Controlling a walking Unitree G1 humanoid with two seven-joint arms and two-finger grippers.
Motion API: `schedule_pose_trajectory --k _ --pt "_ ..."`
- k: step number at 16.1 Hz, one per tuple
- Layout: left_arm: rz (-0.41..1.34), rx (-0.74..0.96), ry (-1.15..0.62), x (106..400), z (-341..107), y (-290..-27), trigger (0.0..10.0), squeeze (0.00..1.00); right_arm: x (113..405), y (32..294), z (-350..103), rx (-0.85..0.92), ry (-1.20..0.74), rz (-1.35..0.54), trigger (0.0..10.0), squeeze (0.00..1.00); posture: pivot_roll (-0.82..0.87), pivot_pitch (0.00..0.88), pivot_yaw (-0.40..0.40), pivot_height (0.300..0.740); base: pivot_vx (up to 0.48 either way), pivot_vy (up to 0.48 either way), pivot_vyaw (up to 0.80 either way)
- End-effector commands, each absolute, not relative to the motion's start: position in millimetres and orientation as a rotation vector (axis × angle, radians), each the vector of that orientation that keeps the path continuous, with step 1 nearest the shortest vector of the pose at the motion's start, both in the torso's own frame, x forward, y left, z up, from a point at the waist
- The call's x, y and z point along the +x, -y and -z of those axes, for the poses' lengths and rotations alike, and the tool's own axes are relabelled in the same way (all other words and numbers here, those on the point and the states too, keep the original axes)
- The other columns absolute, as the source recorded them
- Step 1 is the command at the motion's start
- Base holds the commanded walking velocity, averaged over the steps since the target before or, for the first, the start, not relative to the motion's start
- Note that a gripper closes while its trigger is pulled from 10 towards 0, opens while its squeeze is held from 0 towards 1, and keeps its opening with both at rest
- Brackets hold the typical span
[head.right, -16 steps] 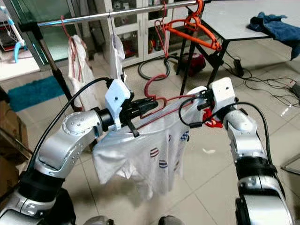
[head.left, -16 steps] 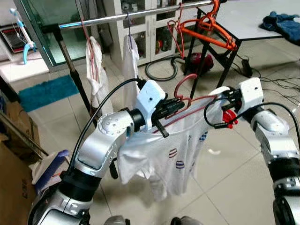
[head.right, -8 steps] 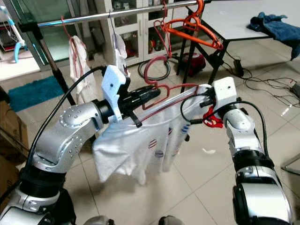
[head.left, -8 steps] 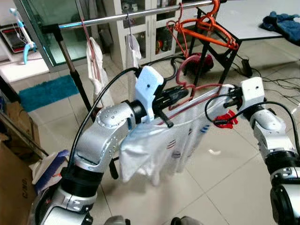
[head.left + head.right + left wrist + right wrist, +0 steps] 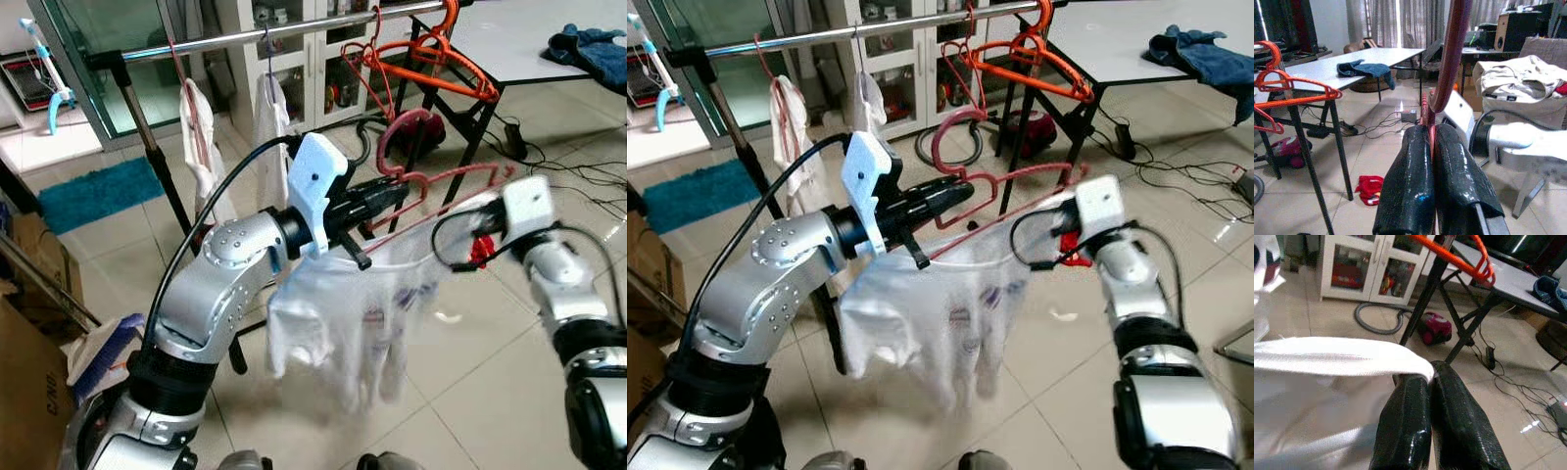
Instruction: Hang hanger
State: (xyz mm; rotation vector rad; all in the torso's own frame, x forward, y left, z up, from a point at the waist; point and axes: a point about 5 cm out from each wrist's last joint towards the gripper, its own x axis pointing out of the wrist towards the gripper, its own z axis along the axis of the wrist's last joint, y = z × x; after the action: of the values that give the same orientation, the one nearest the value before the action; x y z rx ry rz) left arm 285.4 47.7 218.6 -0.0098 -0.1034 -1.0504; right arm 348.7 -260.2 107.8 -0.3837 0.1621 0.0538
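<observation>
Left gripper point(image 5: 1432, 147) was clamped on the red hanger point(image 5: 431, 186) at its neck, mid-air below the metal rail point(image 5: 245, 36). Right gripper point(image 5: 1431, 379) pinched the white shirt point(image 5: 338, 323) at its shoulder edge. Judgement: shirt light and limp, prone to swinging; hanger thin and stiff, best held at the neck.

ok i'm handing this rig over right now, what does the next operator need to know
Left gripper: shut on the red hanger just below its hook, held up in front of the rail.
Right gripper: shut on the white shirt edge.
The shirt droops from the hanger, bunched toward the left arm.
Done: hanger lifted.
Left: settle the shirt, hook the hanger on the rail between the hung clothes and orange hangers, release.
</observation>
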Motion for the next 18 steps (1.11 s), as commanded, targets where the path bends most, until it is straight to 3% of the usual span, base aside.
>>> schedule_pose_trajectory --k 1,4,11,18 --pt "1.059 -0.012 0.129 284 -227 -50 10.0 0.0 352 266 -116 -0.424 -0.125 0.011 10.0 0.0 0.04 0.0 0.033 0.74 0.0 0.0 0.0" --pt "1.056 -0.018 0.126 284 -227 -51 10.0 0.0 354 264 -117 -0.396 -0.135 -0.003 10.0 0.0 0.04 0.0 0.032 0.74 0.0 0.0 0.0" --pt "0.791 -0.075 0.138 330 -228 -41 10.0 0.0 361 177 -125 -0.356 0.035 -0.401 10.0 0.0 0.03 0.0 0.031 0.74 0.0 0.0 0.0" --pt "0.524 -0.061 0.082 370 -213 -31 10.0 0.0 351 133 -154 -0.255 0.182 -0.584 10.0 0.0 0.01 0.0 0.039 0.74 0.0 0.0 0.0"
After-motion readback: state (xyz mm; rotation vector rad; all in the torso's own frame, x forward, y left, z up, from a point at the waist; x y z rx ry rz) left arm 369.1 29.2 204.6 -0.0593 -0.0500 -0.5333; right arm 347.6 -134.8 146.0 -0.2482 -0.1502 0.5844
